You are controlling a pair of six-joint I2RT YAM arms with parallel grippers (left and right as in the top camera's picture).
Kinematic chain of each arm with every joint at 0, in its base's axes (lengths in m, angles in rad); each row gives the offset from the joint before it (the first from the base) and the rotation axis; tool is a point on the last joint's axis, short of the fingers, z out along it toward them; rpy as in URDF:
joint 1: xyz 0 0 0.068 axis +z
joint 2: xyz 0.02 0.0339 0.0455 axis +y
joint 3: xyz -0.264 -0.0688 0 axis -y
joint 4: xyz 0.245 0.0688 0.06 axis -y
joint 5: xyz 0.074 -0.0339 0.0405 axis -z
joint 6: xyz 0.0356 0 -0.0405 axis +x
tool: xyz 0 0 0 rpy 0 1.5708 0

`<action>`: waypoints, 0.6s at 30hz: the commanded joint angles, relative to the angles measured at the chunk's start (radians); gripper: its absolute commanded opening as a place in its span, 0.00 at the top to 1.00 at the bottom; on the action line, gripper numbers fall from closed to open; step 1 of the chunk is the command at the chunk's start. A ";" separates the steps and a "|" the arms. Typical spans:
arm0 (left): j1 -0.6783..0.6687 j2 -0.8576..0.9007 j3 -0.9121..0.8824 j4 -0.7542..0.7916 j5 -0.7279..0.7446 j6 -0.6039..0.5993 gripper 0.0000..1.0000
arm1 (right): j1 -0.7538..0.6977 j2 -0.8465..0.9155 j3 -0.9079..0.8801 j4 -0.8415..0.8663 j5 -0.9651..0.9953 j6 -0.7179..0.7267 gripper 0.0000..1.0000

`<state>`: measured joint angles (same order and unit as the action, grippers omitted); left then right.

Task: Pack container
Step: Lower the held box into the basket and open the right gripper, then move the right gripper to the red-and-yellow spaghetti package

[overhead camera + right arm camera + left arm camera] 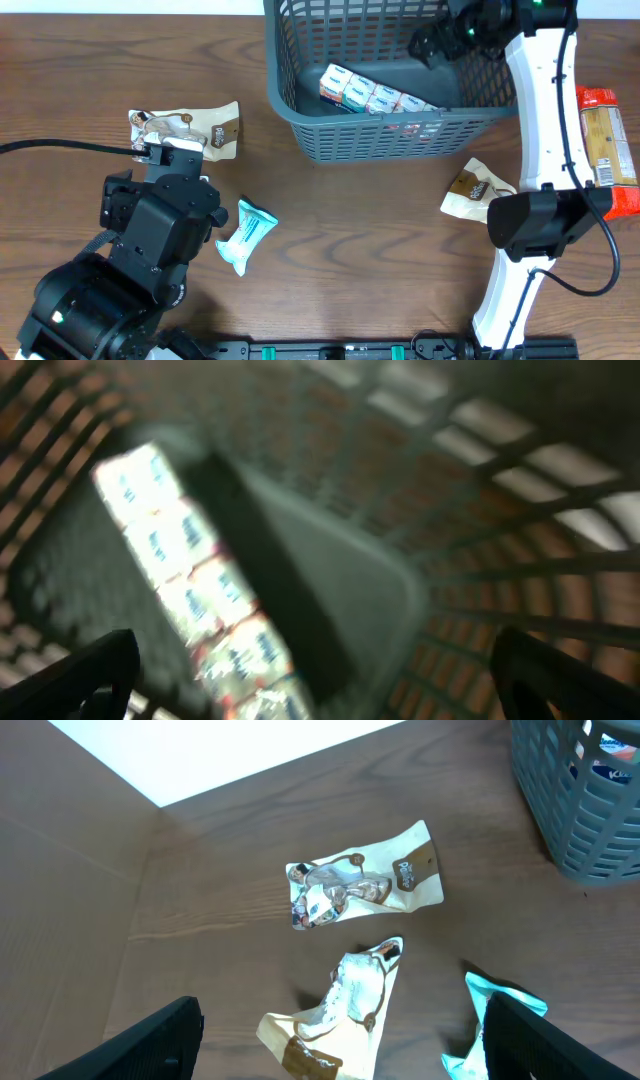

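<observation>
**Basket at the back, both grippers wide**

The container is a big grey-blue basket with slots in its sides. It sits at the far side of the table, a bit to the right of the middle. A row of small white and blue packs lies on its floor, close to the near wall.

The right gripper is up over the basket, near the far right corner. Its two fingers are far apart and there is nothing between them. The right wrist view is very blurry, but you can make out the basket floor, the slotted walls and the row of packs below.

The left gripper hangs over the left part of the table. Its fingers are wide apart too, and it holds nothing. Right under it lies a cream snack bag (the arm hides this one from the overhead camera). A little farther back lies a cream and brown bag, flat on the wood. A teal packet lies just to the right of the left arm.

On the right side, another cream bag lies near the basket's front right corner, partly under the white arm. A red and tan packet lies at the right edge of the table.
</observation>
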<state>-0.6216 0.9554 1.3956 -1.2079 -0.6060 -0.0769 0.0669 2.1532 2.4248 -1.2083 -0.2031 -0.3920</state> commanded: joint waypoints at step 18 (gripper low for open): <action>0.005 -0.002 0.013 -0.003 -0.012 0.005 0.21 | -0.495 -0.001 0.518 -0.308 0.206 0.312 0.01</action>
<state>-0.6216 0.9554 1.3956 -1.2079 -0.6060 -0.0769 -0.3813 2.1483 2.9528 -1.4796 0.0551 -0.0803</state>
